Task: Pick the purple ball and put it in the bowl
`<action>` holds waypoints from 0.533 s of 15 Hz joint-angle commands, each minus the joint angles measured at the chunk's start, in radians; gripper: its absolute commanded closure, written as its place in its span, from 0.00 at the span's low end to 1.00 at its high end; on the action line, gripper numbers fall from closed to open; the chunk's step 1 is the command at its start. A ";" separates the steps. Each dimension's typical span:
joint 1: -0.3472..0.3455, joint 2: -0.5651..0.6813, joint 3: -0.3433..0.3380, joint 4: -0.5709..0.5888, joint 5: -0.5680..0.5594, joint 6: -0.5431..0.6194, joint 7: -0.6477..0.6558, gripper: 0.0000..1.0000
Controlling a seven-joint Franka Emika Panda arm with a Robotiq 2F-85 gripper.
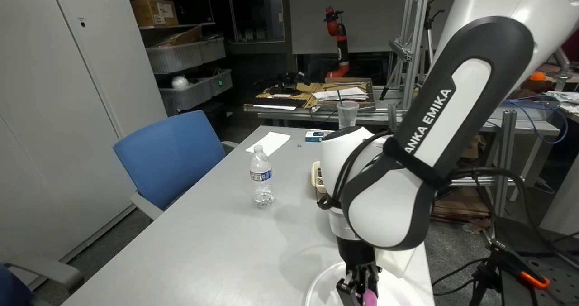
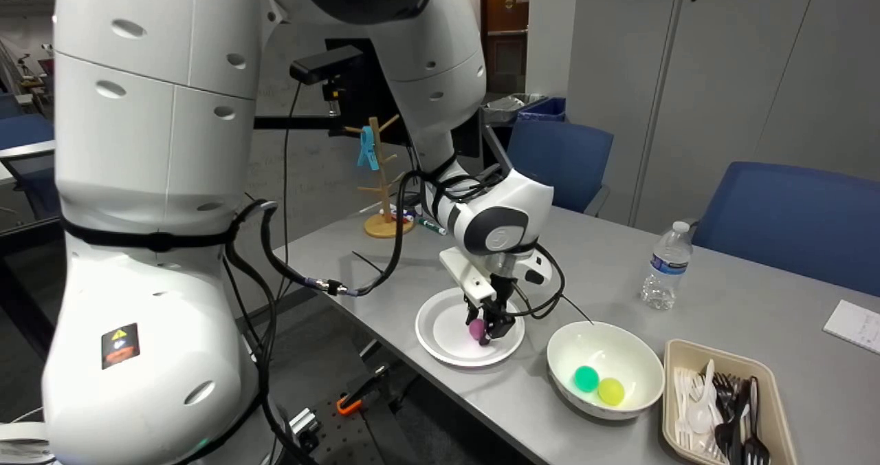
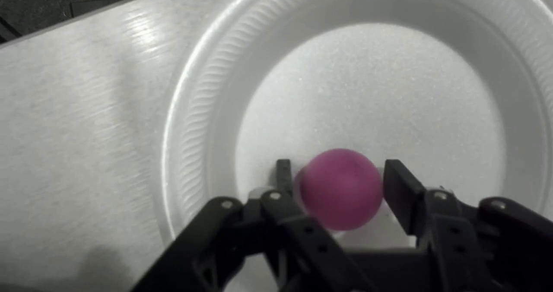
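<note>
The purple ball [image 3: 341,189] rests on the flat white plate [image 3: 389,84], between my gripper's two fingers. My gripper [image 3: 337,175] is partly closed around it. A narrow gap shows between the left finger and the ball; the right finger is at or very near its surface. The ball shows in both exterior views, beside the gripper tips [image 1: 370,298] [image 2: 476,329]. The white bowl [image 2: 591,344] stands on the table beside the plate in an exterior view and holds a teal-green ball [image 2: 586,378] and a yellow ball [image 2: 610,391]. The bowl is out of the wrist view.
A beige cutlery tray [image 2: 770,389] stands next to the bowl. A water bottle [image 2: 665,269] stands upright farther across the table. A wooden stand [image 2: 380,197] and markers [image 2: 430,226] are behind the arm. The table's edge [image 2: 412,365] runs close to the plate.
</note>
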 commanded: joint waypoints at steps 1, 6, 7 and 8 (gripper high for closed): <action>0.007 0.000 0.004 -0.009 0.005 0.024 0.018 0.73; 0.012 -0.048 0.001 -0.026 -0.007 -0.021 0.027 0.83; 0.013 -0.063 0.000 -0.030 -0.011 -0.042 0.027 0.83; 0.015 -0.089 -0.003 -0.038 -0.020 -0.069 0.029 0.83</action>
